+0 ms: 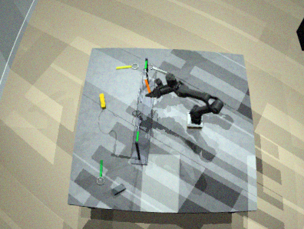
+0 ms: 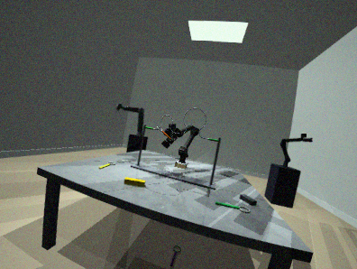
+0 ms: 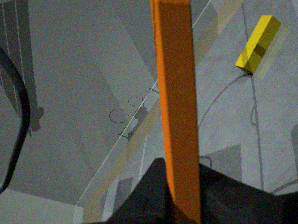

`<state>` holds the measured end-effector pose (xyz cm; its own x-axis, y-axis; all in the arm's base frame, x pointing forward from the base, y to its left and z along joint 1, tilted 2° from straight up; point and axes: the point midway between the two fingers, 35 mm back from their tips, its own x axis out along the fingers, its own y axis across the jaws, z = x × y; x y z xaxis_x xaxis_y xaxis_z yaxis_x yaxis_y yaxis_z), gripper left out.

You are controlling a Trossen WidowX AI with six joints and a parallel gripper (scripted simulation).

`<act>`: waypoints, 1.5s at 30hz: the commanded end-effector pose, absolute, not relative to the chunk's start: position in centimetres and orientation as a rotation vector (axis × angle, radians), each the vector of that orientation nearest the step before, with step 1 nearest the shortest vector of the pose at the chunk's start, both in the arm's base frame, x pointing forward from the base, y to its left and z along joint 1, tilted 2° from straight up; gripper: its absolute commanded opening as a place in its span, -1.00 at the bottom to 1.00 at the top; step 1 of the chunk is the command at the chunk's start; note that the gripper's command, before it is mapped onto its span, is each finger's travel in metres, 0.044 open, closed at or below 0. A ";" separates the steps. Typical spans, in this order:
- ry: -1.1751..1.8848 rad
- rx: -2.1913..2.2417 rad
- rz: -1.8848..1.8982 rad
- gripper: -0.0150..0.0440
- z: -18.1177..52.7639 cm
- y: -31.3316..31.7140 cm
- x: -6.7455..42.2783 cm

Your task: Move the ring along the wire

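Ring's handle [image 3: 176,115] is clamped in the nearly closed pincer [image 1: 154,91], aloft near the far post [image 2: 140,145]. Any tilt or drift could brush the grey wire [image 2: 195,118] ahead.

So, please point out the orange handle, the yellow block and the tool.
orange handle [image 3: 177,100], wrist view, middle of the bar.
yellow block [image 1: 102,101], top view, centre of its top face.
tool [image 1: 153,93], top view, between its fingertips.

The orange handle [image 3: 176,100] looks smooth, matt plastic; the yellow block [image 3: 257,43] likewise; the surface [image 1: 215,169] is matt, patchy grey.
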<state>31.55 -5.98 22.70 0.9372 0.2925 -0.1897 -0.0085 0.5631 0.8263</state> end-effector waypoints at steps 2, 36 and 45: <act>0.340 1.001 0.215 -1.00 24.1 -5.7 31.1; 0.423 1.310 0.356 -1.00 29.0 -4.4 29.7; 0.413 1.406 0.380 -1.00 30.4 -4.2 29.6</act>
